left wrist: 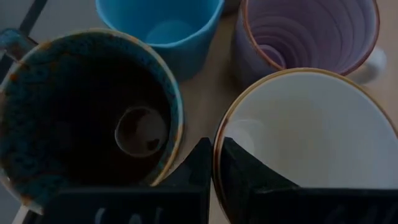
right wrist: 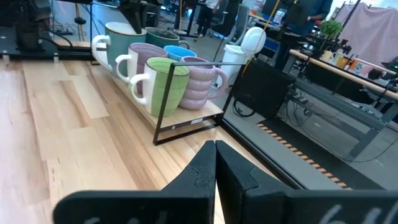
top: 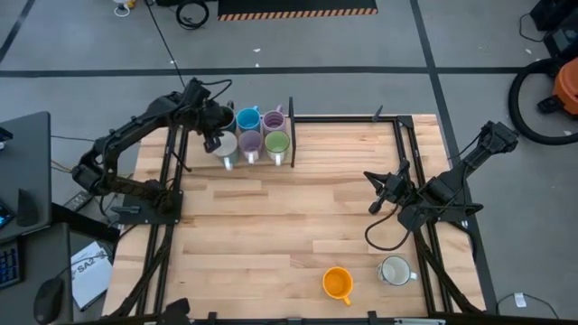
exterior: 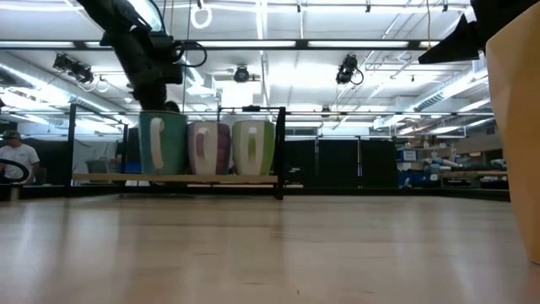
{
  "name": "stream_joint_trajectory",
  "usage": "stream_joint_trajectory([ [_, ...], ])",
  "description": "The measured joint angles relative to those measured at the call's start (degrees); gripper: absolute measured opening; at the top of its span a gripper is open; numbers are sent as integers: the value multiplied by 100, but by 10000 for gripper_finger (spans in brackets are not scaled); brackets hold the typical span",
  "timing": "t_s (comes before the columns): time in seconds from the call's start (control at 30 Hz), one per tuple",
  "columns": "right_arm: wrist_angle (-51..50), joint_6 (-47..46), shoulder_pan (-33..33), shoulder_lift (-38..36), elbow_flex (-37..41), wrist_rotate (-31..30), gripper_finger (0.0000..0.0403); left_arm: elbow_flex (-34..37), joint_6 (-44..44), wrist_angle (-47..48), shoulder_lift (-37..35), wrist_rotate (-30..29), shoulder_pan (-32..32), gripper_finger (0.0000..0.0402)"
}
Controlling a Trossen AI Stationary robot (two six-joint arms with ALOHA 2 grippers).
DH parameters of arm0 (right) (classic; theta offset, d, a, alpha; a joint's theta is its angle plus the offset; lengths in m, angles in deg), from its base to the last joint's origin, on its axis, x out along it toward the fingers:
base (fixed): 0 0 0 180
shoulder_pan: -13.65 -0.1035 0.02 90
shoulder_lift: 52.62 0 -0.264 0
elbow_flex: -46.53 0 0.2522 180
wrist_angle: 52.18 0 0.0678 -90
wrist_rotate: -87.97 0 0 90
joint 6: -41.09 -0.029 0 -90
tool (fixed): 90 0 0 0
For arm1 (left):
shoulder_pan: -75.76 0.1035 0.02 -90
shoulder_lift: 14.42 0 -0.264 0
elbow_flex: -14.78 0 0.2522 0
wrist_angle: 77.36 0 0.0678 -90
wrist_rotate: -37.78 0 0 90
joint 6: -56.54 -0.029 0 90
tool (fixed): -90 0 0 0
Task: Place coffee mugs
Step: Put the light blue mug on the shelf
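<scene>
The left gripper [left wrist: 211, 163] hangs over the far-left corner of the table [top: 298, 217], its fingers pressed together on the rim of a white mug [left wrist: 311, 137]. The rim sits pinched between the two dark tips, one inside the cup and one outside. That mug stands at the left end of the front row on a small rack [right wrist: 186, 124]. Just beside it, behind, is a dark brown mug [left wrist: 87, 118], its glazed inside speckled blue. A blue mug [top: 248, 118] and a lilac mug [top: 274, 119] fill out the back row. Another lilac mug [top: 252, 142] and a green mug [top: 277, 143] complete the front row, handles toward the table's near side.

The right gripper [right wrist: 216, 163] waits over the right side of the table, well apart from the rack, fingers closed on nothing.

Near the front edge an orange mug [top: 337, 283] stands upright. A second white mug [top: 395, 271] stands upright just to its right.
</scene>
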Motion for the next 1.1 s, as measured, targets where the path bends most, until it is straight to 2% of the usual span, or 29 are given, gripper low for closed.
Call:
stream_joint_trajectory([
  [0.2,0,-1,0,0,0,0,12,0,-24,-234,0,-227,0,51],
  [0.5,-2,-2,0,0,0,0,12,0,-68,-216,0,-354,0,40],
  [0.93,-2,-2,0,0,0,2,12,2,-83,-189,0,-419,-132,59],
  [1.1,-2,-2,0,0,0,22,12,4,-90,-189,0,-656,-247,59],
])
